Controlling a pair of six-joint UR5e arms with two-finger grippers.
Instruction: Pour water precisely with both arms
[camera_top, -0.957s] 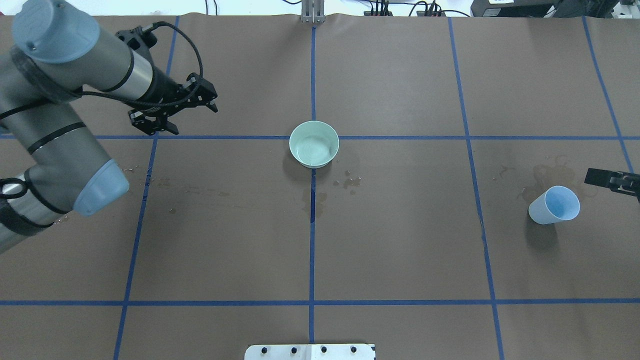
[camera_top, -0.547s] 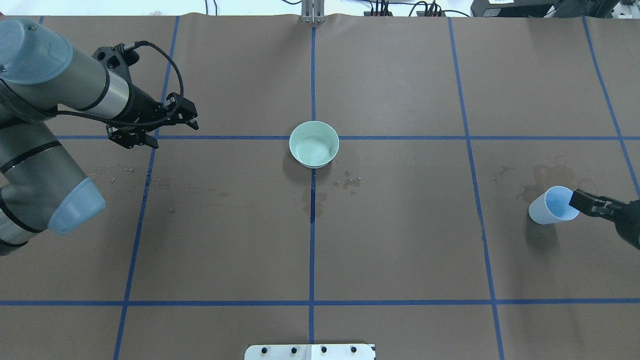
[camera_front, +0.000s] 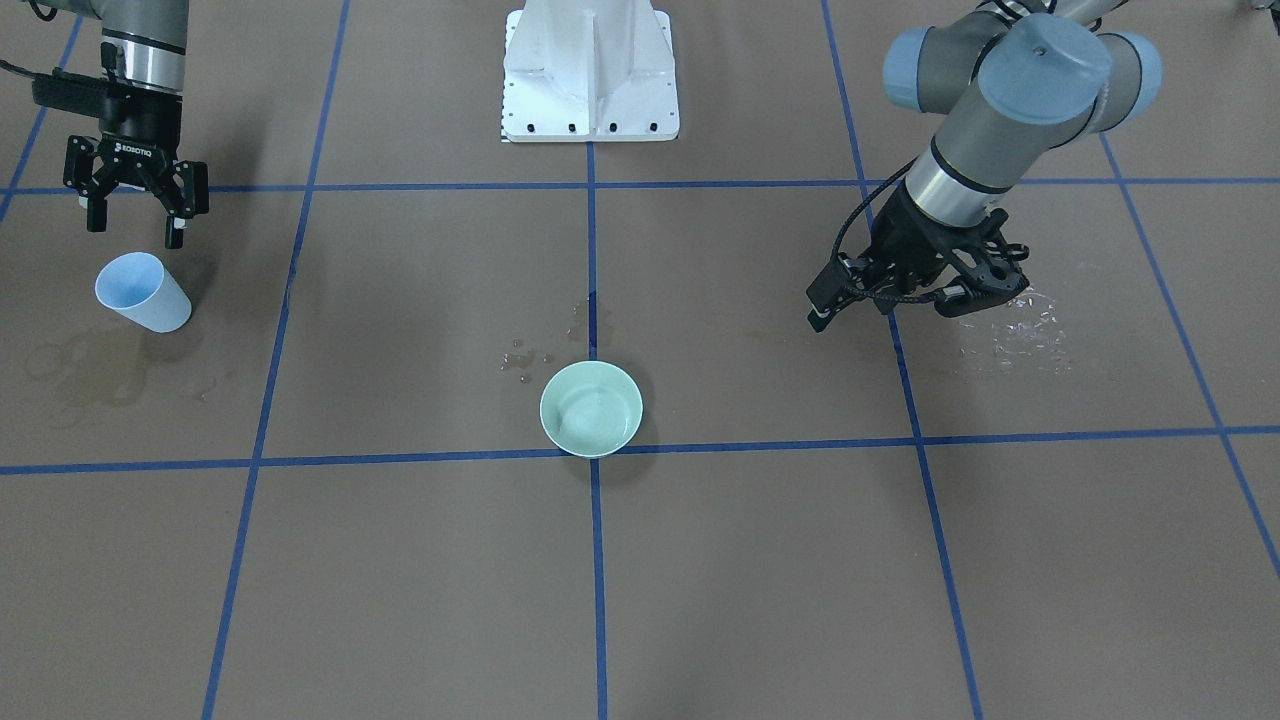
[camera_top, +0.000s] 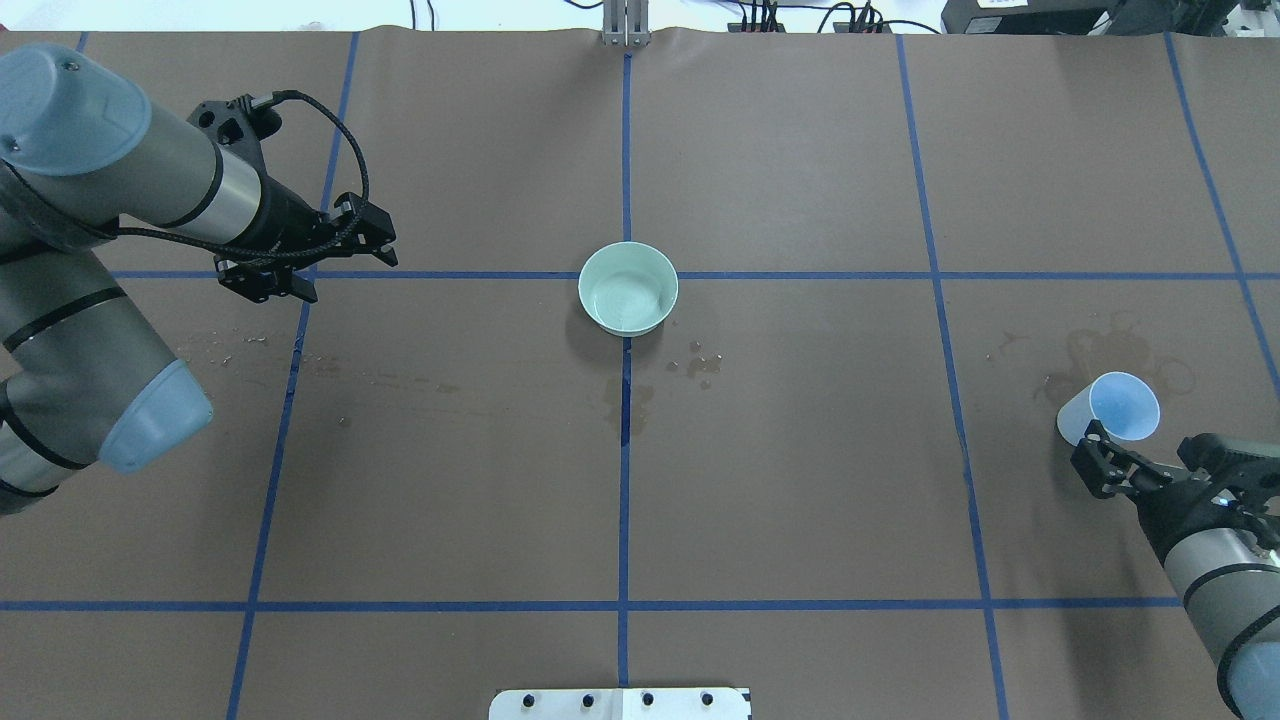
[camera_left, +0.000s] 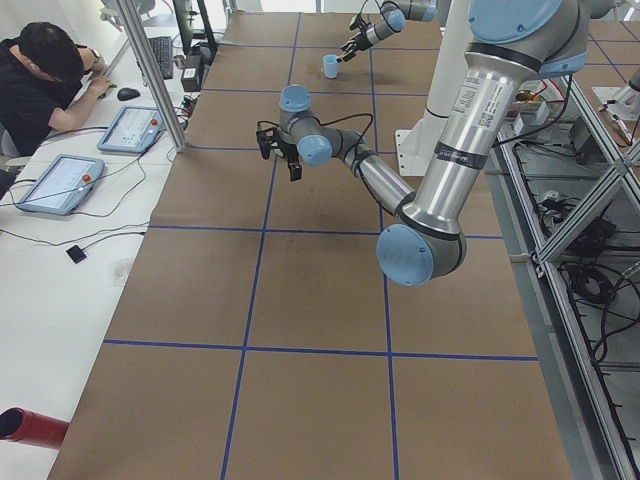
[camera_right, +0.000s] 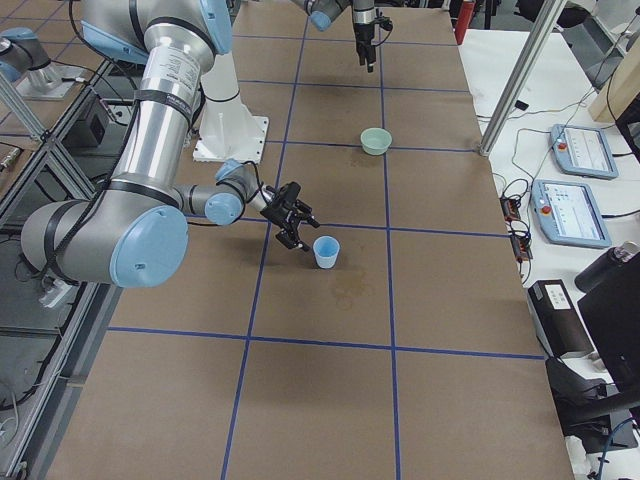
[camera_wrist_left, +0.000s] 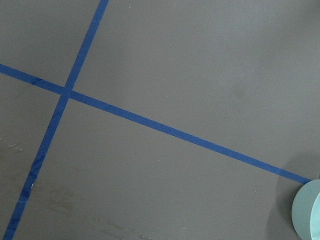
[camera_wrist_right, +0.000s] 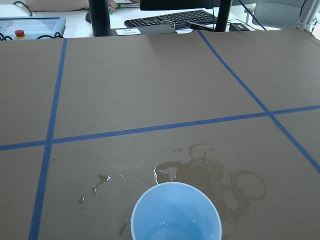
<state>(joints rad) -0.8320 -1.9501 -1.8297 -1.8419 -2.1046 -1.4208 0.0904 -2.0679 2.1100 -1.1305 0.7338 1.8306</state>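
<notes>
The water lies, as far as its faint ripples show, in the pale green bowl that stands near the middle of the table, where two blue tape lines cross. Some small drops lie on the table just beside the bowl, and more scattered drops lie further out, under the left gripper.

The blue cup stands upright far off on the robot's right side, beside a wet patch of spilled water. The right wrist view looks into it and shows only a few tiny drops at the bottom, so I judge it almost empty.

The right gripper hangs just beside the cup, on the robot's side of it, with its fingers spread wide and nothing between them. The left gripper hovers over the table well apart from the bowl, its fingers also spread and empty.

With water in the bowl and the cup nearly dry, the pouring seems to be done already, though not quite cleanly. Whether the right gripper comes for the cup or leaves it, I cannot tell.
</notes>
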